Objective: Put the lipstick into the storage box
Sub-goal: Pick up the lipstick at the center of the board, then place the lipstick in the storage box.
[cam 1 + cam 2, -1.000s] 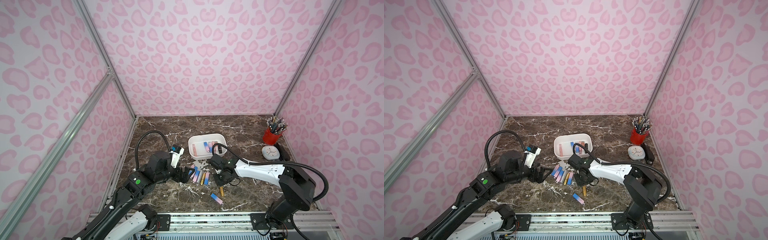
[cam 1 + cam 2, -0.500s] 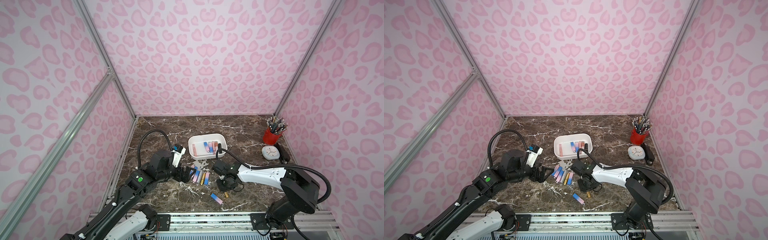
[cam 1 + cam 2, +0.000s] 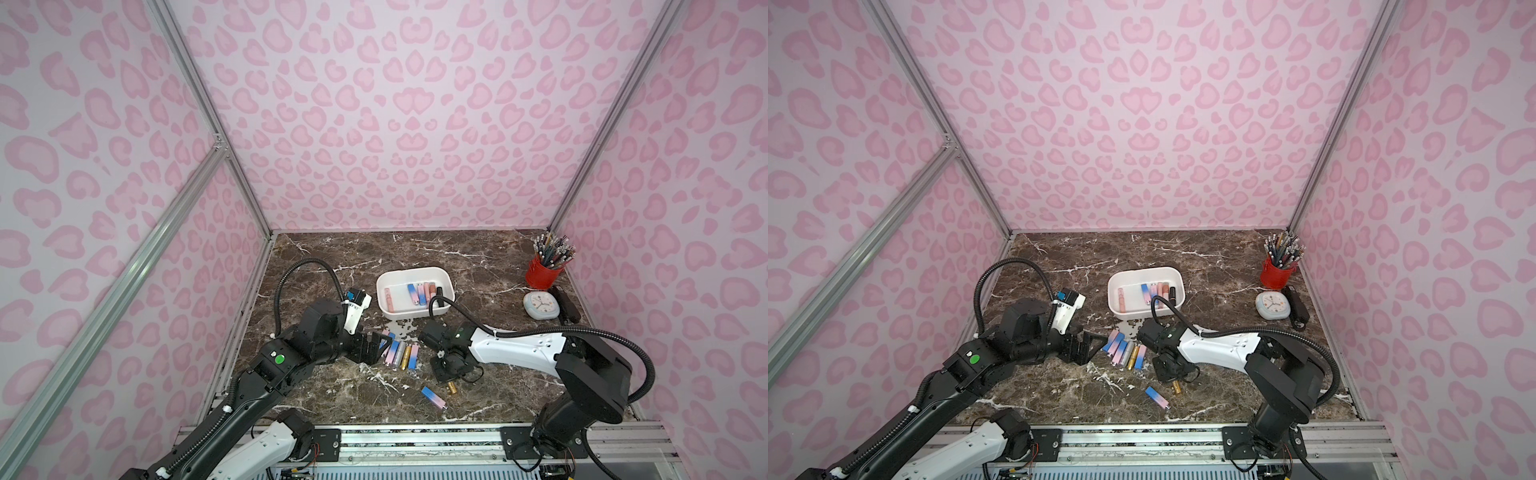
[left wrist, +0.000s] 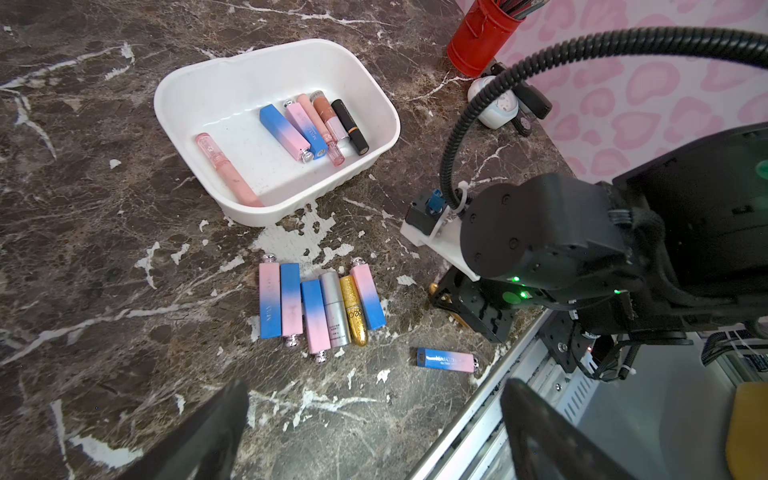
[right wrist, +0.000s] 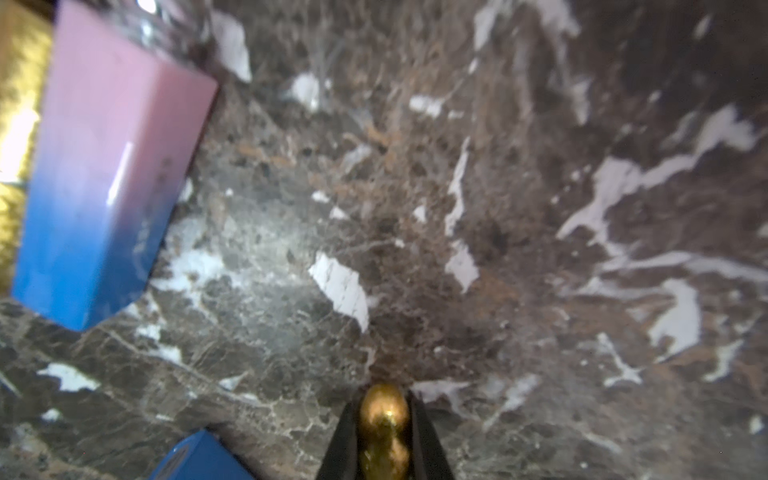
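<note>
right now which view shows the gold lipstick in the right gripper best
The right wrist view: the gold lipstick sits close up, if blurry, between the jaws of the shut right gripper. Both top views show only one end poking from under it; the left wrist view, just gold glints at its edge.

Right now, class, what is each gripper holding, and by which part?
The right gripper pinches the gold lipstick by its sides, rounded end protruding; left gripper is open, holding nothing.

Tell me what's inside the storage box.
Six tubes lie in the storage box: a long pink gloss apart, then two blue-pink lipsticks, a peach tube, a brown gloss and a black lipstick packed together. The peach tube is partly hidden among its neighbours.
</note>
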You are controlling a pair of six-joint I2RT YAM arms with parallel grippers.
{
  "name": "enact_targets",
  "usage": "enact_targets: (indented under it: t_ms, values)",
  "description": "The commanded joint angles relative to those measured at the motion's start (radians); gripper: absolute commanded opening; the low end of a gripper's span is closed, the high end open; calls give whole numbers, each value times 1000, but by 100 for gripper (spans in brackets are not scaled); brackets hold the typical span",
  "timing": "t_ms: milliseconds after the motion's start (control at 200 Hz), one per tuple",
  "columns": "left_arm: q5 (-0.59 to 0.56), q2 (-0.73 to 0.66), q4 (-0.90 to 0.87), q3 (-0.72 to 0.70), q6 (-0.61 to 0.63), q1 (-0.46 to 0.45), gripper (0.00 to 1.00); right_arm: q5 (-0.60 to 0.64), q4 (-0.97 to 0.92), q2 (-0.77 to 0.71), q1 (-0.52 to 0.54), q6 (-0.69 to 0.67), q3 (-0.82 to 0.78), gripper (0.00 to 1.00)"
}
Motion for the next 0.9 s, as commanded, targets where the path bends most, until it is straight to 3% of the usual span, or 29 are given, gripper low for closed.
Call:
enact_targets:
  t_ms: [0, 260, 545, 895]
  values:
    - [-8, -5, 15, 7, 16, 1, 97, 47, -35, 16, -11, -29, 38, 15]
    - [-27, -7, 10, 14, 24, 2, 97, 59, -119, 37, -62, -96, 179, 15]
    - [-38, 8, 14, 26, 43, 13, 97, 58, -222, 98, -156, -194, 453, 15]
    - [-16, 45, 49, 35, 55, 39, 97, 36, -278, 389, -285, -330, 878, 16]
